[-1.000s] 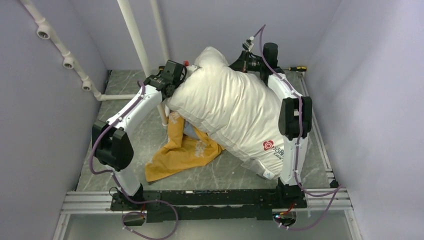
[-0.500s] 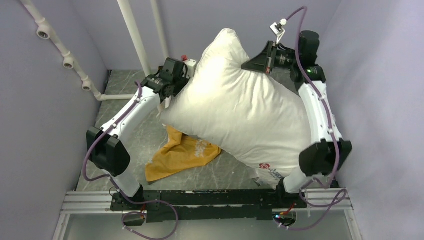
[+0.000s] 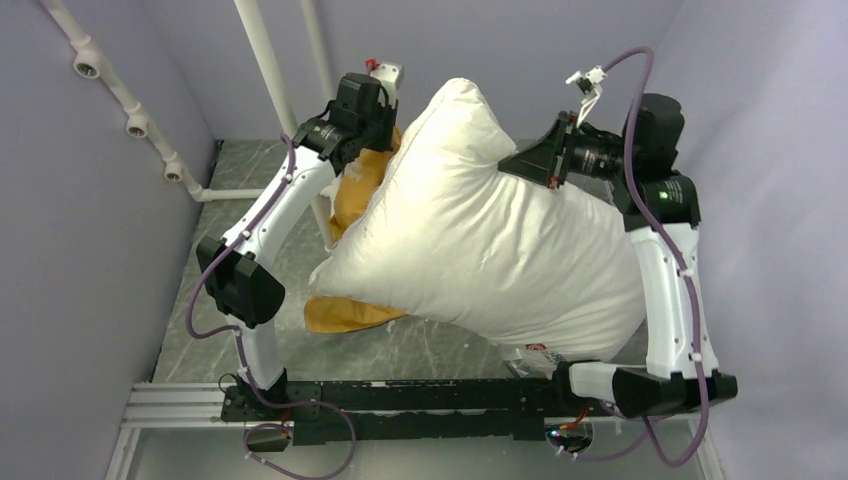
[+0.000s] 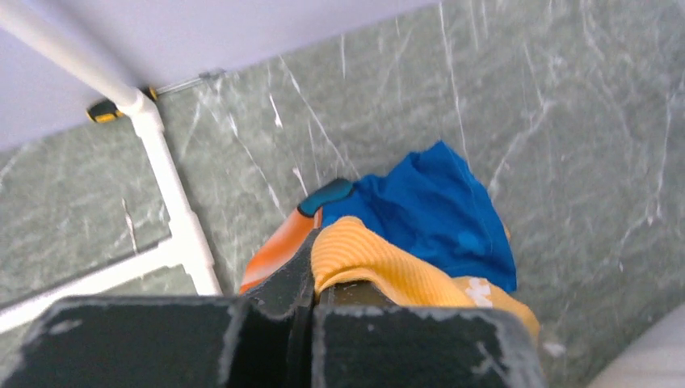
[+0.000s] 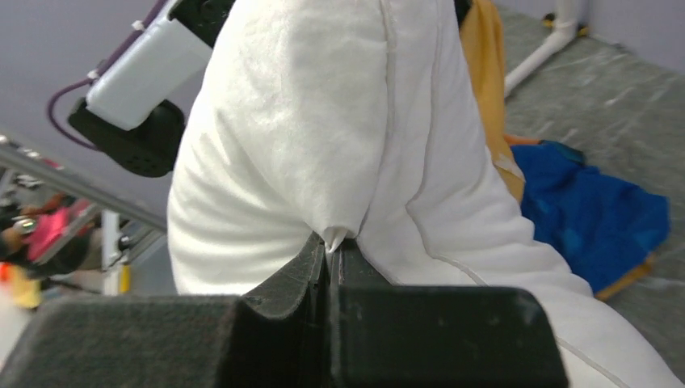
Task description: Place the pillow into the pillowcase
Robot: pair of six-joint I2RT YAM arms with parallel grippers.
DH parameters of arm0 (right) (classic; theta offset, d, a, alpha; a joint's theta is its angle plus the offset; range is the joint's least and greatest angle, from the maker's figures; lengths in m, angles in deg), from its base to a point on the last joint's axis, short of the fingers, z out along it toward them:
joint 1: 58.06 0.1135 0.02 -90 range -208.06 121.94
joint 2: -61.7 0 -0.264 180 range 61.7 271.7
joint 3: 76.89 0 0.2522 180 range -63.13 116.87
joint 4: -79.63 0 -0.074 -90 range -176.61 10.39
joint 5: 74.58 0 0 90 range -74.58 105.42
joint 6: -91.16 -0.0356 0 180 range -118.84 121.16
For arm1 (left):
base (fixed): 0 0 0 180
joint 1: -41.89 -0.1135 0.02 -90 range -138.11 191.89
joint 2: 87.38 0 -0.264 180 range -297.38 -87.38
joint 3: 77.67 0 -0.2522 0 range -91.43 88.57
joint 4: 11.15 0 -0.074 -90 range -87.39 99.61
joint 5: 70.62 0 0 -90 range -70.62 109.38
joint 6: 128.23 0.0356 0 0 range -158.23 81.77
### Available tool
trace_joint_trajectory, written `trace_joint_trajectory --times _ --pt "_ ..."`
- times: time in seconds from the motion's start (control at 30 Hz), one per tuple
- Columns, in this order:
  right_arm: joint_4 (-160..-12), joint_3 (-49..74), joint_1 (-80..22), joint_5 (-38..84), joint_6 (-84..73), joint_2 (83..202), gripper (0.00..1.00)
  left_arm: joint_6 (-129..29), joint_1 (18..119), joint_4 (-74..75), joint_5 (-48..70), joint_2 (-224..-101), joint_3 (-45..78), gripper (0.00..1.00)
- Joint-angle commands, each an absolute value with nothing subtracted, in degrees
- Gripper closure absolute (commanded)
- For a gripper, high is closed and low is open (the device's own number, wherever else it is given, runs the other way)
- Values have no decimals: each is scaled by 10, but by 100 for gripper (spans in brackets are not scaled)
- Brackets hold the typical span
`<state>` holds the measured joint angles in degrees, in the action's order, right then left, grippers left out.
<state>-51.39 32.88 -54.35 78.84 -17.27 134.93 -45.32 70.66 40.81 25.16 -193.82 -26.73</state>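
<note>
Two grips are holding: left gripper point(image 4: 311, 271) clamping shut on a yellow edge of the pillowcase point(image 4: 380, 263), right gripper point(image 5: 331, 257) pinching a fold of the pillow point(image 5: 307, 121), which is hanging raised over the surface point(image 3: 420, 350); lining-up is underway, next move likely calling for opening the case mouth.

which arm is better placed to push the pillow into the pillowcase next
Likely right. The right tool is shut on a fold of the pillow, holding it aloft; the left tool only pinches the pillowcase edge.
</note>
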Motion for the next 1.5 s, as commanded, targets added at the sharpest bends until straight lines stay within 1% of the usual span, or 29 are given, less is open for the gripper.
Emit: trace_joint_trajectory --times 0.0,0.13,0.27,0.33,0.4,0.47,0.53,0.63,0.83,0.9,1.0,1.13,1.23,1.47 --pt "-441 373 -547 720 -103 1301 100 -460 707 346 288 -1947 -330 100" --pt "-452 351 -544 800 -104 1322 100 -461 711 307 298 -1945 -341 100" --pt "-487 300 -528 839 -103 1313 100 -452 719 242 333 -1935 -340 100" --pt "-469 293 -501 853 -83 1323 100 -436 731 204 348 -1933 -340 100" --pt "-421 306 -459 825 -40 1339 100 -403 744 161 357 -1938 -344 100" --pt "-367 320 -419 787 1 1359 100 -360 759 151 372 -1960 -373 100" --pt "-352 319 -392 760 6 1375 100 -333 768 153 379 -1982 -400 100" --pt "-364 297 -385 701 -7 1390 100 -314 773 145 390 -1990 -403 100" --pt "-400 261 -385 634 -90 1430 100 -300 776 110 399 -1946 -325 100" --pt "-430 251 -387 633 -123 1437 100 -291 777 102 409 -1931 -305 100" --pt "-429 266 -390 615 -143 1472 100 -275 776 86 405 -1910 -273 100" --pt "-391 307 -399 614 -136 1541 100 -261 778 45 369 -1869 -211 100" --pt "-363 339 -401 596 -127 1582 100 -242 780 8 364 -1848 -178 100" --pt "-371 374 -415 540 -154 1598 100 -200 782 -53 349 -1811 -117 100"
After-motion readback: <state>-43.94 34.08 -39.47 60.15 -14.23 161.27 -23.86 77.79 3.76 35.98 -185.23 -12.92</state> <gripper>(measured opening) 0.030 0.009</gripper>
